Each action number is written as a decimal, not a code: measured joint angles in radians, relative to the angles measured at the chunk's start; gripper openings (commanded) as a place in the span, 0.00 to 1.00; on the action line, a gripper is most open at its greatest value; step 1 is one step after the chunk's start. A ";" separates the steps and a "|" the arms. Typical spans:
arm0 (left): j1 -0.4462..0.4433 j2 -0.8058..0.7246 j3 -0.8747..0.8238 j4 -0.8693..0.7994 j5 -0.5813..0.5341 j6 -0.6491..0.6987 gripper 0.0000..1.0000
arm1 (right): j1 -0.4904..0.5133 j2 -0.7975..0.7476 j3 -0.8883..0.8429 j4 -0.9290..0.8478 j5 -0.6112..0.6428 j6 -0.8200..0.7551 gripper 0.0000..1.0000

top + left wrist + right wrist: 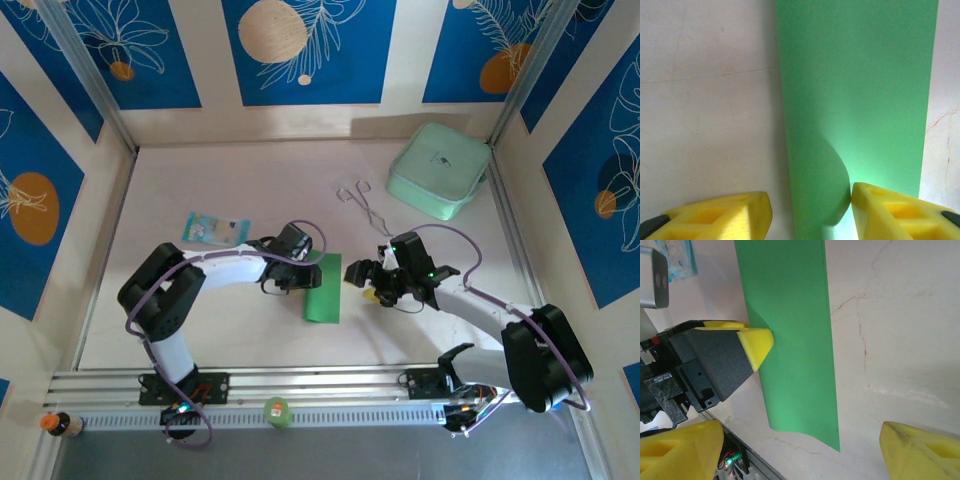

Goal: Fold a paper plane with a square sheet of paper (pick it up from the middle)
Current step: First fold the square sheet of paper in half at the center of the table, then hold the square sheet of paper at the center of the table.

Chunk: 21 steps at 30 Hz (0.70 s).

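Top external view: a bright-green sheet of paper (323, 290), folded to a narrow strip, lies flat near the middle of a pale table (200, 330). Its long edges run from near to far. The left gripper (305, 275) sits at the strip's left long edge. The right gripper (362, 282) is just beside the right long edge, apart from the paper.

Left wrist view: the two yellow fingers (715, 217) stand partly apart, on either side of one long edge of the strip. One finger rests over bare table, the other over the paper. Beside that second finger a rounded shadow falls on the paper, and the jaws are not closed on it.

Right wrist view: the right gripper's yellow fingers (920, 452) are spread wide and hold nothing. The strip's near short edge lies ahead of them, with bare table to the paper's right.

Open table surrounds the strip on all sides. A light-blue packet (215, 228) lies well to the far left. Thin metal tongs (362, 205) and a pale mint box (440, 170) lie well to the far right.
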 measured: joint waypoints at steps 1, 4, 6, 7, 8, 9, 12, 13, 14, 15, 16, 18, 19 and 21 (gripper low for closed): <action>0.000 0.001 0.000 0.001 0.001 0.001 0.55 | 0.000 0.000 0.000 0.000 0.000 0.000 0.82; 0.000 0.006 0.000 0.001 0.002 0.003 0.55 | 0.000 0.000 0.000 0.000 0.000 0.000 0.82; 0.000 0.008 0.000 0.000 0.001 0.003 0.54 | 0.002 0.004 0.000 0.000 0.000 0.000 0.82; 0.000 0.008 0.000 0.000 0.001 0.003 0.53 | 0.002 0.006 0.000 0.000 0.000 0.000 0.82; 0.000 0.008 0.000 -0.001 0.001 0.003 0.53 | 0.004 0.010 0.000 0.000 0.000 0.000 0.82; 0.000 0.008 0.000 -0.002 0.000 0.002 0.53 | 0.004 0.012 0.000 0.000 0.000 0.000 0.82; 0.000 0.008 0.000 -0.001 0.001 0.003 0.56 | 0.004 0.013 0.000 -0.001 0.000 0.000 0.82; 0.000 0.008 0.000 0.000 0.002 0.003 0.56 | 0.004 0.013 0.000 -0.001 0.000 0.000 0.82; 0.000 0.008 0.000 0.002 0.002 0.003 0.56 | 0.004 0.013 0.000 -0.001 0.000 0.000 0.82; 0.000 0.008 0.000 0.002 0.002 0.004 0.56 | 0.004 0.013 0.000 -0.001 0.000 0.000 0.82; 0.000 0.010 0.000 0.002 0.002 0.006 0.56 | 0.004 0.013 0.000 -0.001 0.000 0.000 0.82; 0.000 0.010 0.000 0.002 0.002 0.006 0.56 | 0.004 0.013 0.000 -0.001 0.000 0.000 0.82; 0.000 0.010 0.000 0.002 0.002 0.006 0.56 | 0.004 0.013 0.000 -0.001 0.000 0.000 0.82; 0.000 0.011 0.000 0.002 0.001 0.007 0.56 | 0.005 0.013 0.000 -0.001 0.000 0.000 0.82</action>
